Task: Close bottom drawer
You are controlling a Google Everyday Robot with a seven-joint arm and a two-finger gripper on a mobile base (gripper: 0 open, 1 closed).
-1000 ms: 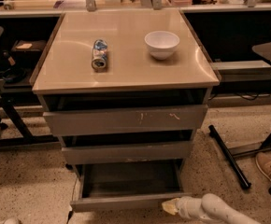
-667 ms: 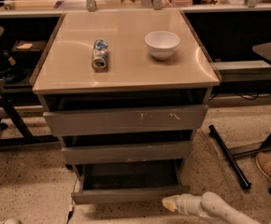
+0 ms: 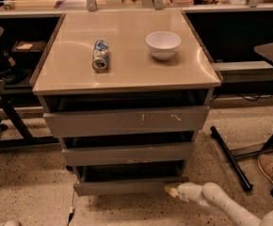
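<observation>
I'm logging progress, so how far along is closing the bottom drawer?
Mostly done: the bottom drawer juts only slightly past the middle drawer. In hand: the gripper is low at its front right corner, seemingly pushing. Left: the last bit of travel, until the drawer is fully in.

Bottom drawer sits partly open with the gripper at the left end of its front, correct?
Not quite. The camera view shows the gripper at the right end of the front of the bottom drawer, not the left. The drawer is indeed partly open.
</observation>
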